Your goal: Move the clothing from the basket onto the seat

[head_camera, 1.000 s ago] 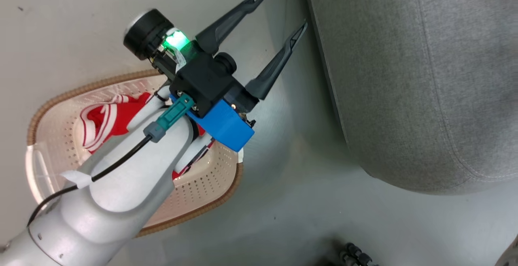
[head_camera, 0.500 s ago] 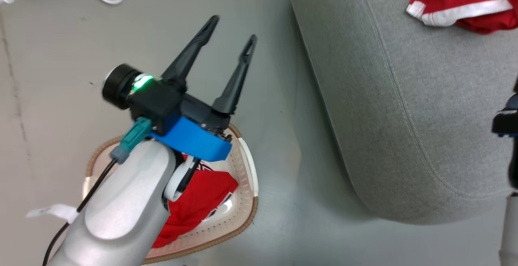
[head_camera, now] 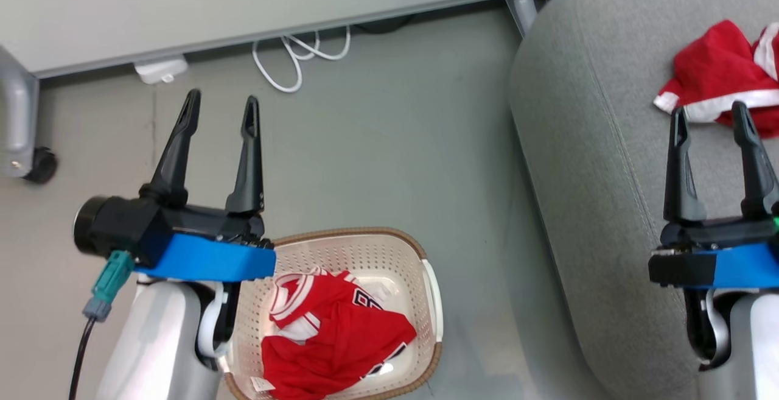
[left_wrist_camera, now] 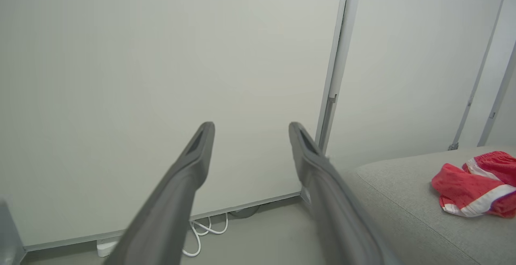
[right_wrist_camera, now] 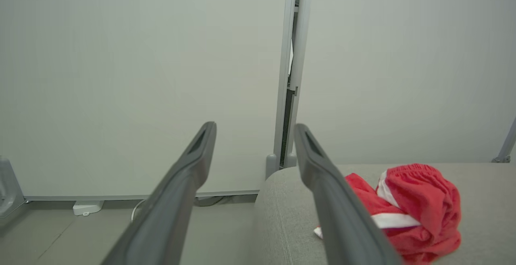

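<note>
Two garments noted. The jersey (head_camera: 328,339) lies bunched in the basket (head_camera: 365,232), long axis roughly diagonal across it. The shorts (head_camera: 712,77) lie on the seat (head_camera: 596,193), right of the basket. The left gripper (head_camera: 222,97) hovers over the basket's left rim, fingers wide, empty, pointing past its far side; the jersey lies behind and right of those fingertips. The right gripper (head_camera: 709,109), fingers wide and empty, hangs over the seat, well apart from the basket. Judgement: the left gripper is nearer and must turn back and downward.
</note>
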Available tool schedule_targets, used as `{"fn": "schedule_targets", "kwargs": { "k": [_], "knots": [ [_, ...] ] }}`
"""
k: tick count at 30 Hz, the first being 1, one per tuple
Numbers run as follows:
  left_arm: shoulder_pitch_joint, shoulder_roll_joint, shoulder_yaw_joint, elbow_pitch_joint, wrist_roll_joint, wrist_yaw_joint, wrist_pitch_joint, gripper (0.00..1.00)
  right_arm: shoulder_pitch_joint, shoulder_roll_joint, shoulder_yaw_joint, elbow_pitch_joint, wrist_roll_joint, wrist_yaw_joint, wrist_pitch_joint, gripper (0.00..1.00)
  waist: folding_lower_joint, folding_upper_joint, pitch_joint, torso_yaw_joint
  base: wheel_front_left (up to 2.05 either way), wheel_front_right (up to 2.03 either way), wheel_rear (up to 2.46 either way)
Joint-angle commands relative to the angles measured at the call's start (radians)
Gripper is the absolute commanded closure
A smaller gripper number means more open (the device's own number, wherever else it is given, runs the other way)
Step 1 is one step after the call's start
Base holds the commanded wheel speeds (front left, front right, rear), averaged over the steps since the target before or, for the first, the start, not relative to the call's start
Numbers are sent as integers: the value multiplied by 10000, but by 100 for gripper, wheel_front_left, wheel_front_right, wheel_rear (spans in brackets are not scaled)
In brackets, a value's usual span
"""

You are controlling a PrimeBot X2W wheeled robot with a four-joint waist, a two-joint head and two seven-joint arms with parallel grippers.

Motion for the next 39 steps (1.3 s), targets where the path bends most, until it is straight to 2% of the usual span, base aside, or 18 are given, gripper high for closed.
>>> {"fn": "schedule_targets", "kwargs": {
  "k": [1, 9, 20, 39],
  "knots": [
    [245, -117, 217, -12, 119, -93, -25, 0, 298, 32, -24, -22, 80, 2, -31, 0, 3, 0, -453, 384, 0, 0, 0],
    [1546, -659, 1315, 100, 811, -428, -25, 0, 1382, 158, 345, 182, 263, 3, -31, 0, 3, 0, -1281, 698, 0, 0, 0],
    [2379, -910, 1918, 354, 1353, -570, -26, 0, 2006, 187, 617, 705, 541, 3, -31, 0, 3, 0, -1684, 934, 0, 0, 0],
    [2667, -1059, 2001, 711, 1485, -596, -26, 0, 2350, 190, 808, 1028, 774, 3, -31, 0, 3, 0, -1828, 1129, 0, 0, 0]
  ]
}}
